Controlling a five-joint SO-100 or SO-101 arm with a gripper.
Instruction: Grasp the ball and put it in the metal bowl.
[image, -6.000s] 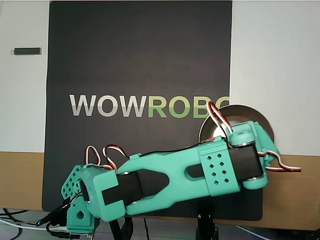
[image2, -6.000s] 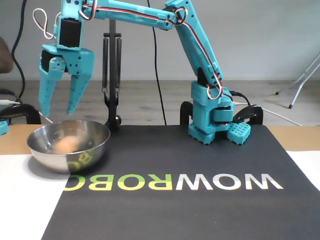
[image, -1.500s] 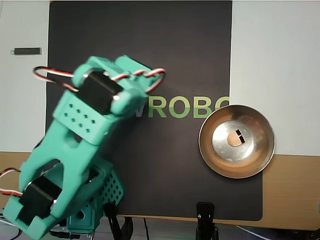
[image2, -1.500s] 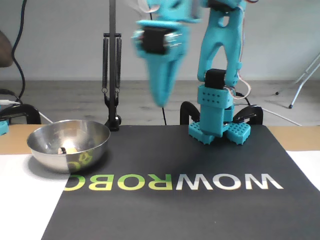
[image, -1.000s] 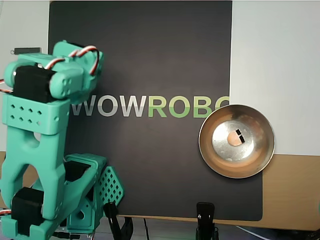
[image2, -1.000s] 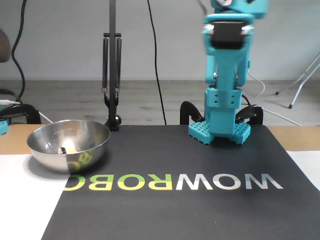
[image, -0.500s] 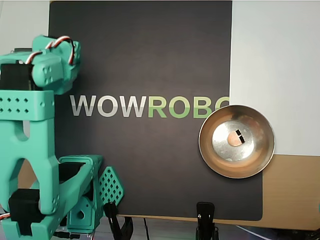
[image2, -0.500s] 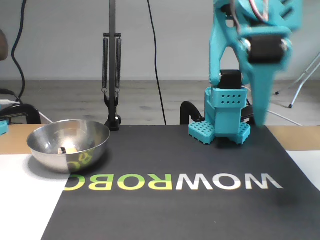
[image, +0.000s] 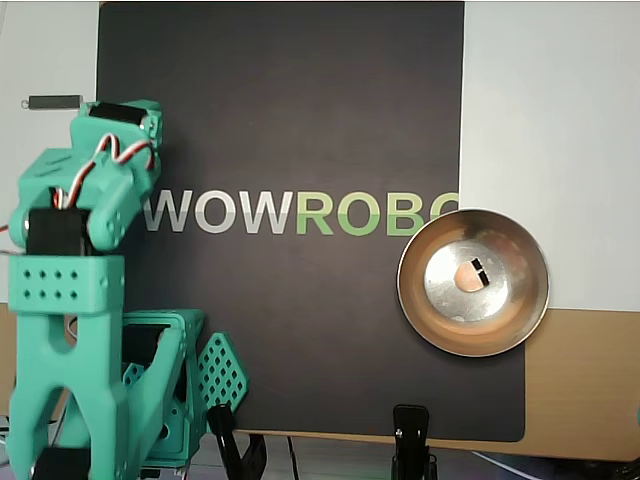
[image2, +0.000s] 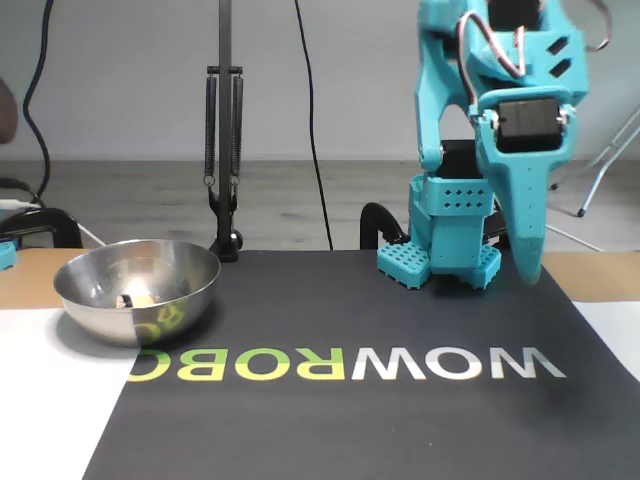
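Observation:
The small tan ball (image: 466, 277) lies at the bottom of the shiny metal bowl (image: 425, 310), near its middle. In the fixed view the ball (image2: 143, 297) shows low inside the bowl (image2: 85, 300) at the left. My teal gripper (image2: 527, 272) hangs at the right end of the mat, fingers pointing down and pressed together, holding nothing. It is far from the bowl. From overhead only the arm (image: 95, 200) shows, at the left over the mat's edge, and it covers the fingertips.
A black mat (image: 300, 120) printed WOWROBO covers the table's middle. The arm's base (image2: 440, 255) stands at the mat's back edge. A black clamp stand (image2: 224, 150) rises behind the bowl. A small dark bar (image: 52, 101) lies on the white surface.
The arm has swung away from the bowl to the mat's other end, and the gripper now points down there. The ball stays in the bowl.

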